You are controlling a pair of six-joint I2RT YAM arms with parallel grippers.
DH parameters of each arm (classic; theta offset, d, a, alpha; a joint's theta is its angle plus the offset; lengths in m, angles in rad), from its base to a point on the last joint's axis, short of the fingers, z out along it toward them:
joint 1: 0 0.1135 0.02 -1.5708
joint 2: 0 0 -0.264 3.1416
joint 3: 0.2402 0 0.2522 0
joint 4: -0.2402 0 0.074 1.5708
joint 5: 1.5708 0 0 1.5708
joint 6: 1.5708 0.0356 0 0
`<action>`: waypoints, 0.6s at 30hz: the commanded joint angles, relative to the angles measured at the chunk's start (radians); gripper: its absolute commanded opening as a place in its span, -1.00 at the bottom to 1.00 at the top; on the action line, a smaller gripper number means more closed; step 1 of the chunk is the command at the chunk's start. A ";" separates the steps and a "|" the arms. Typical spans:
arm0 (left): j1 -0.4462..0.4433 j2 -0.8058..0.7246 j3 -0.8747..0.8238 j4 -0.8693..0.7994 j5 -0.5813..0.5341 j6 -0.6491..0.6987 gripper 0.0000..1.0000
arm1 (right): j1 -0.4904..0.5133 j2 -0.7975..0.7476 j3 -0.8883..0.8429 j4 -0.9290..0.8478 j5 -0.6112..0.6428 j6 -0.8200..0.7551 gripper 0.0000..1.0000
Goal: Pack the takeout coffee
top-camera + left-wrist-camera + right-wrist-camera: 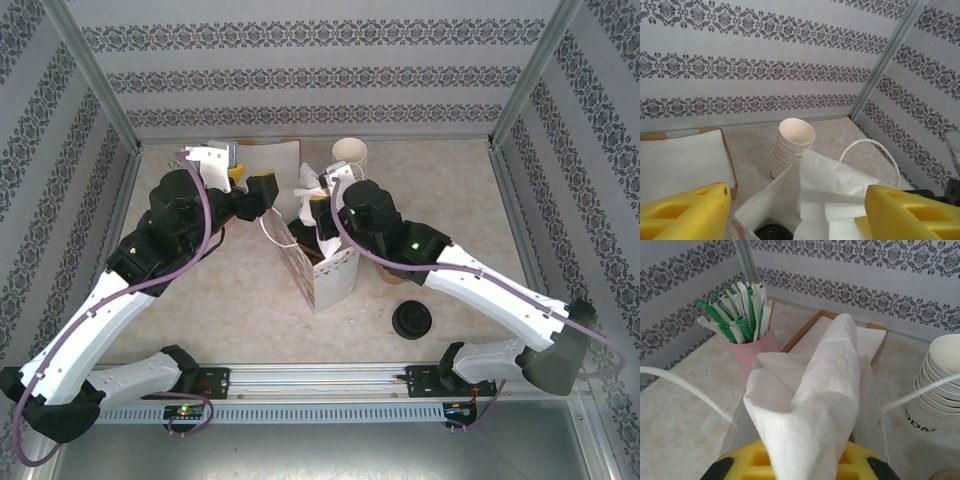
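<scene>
A white paper bag (322,272) stands open mid-table. Deep inside it the black lid of the takeout coffee (771,233) shows at the bottom edge of the left wrist view; its cup is hidden. My right gripper (326,214) hangs over the bag's mouth, shut on a white napkin (812,390) that rises from between its yellow fingers (747,465). The same napkin (837,187) drapes into the bag. My left gripper (797,200) is open, its yellow fingers (685,215) standing wide apart, behind and left of the bag (250,184).
A stack of lidless cream cups (350,154) stands at the back, right of a brown box of napkins (680,160). A pink cup of green-and-white sticks (747,322) stands nearby. Loose black lids (412,320) lie front right. Patterned walls close in three sides.
</scene>
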 commanded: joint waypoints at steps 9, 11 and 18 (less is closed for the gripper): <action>-0.001 0.006 -0.004 -0.034 -0.009 -0.023 0.41 | 0.008 0.045 0.042 -0.022 0.028 -0.077 -0.29; 0.000 0.007 -0.002 -0.041 -0.016 -0.019 0.40 | 0.008 0.035 0.045 -0.036 0.032 -0.078 -0.14; 0.039 0.074 0.049 -0.125 0.032 -0.044 0.39 | 0.008 -0.020 0.045 -0.056 0.039 -0.069 0.07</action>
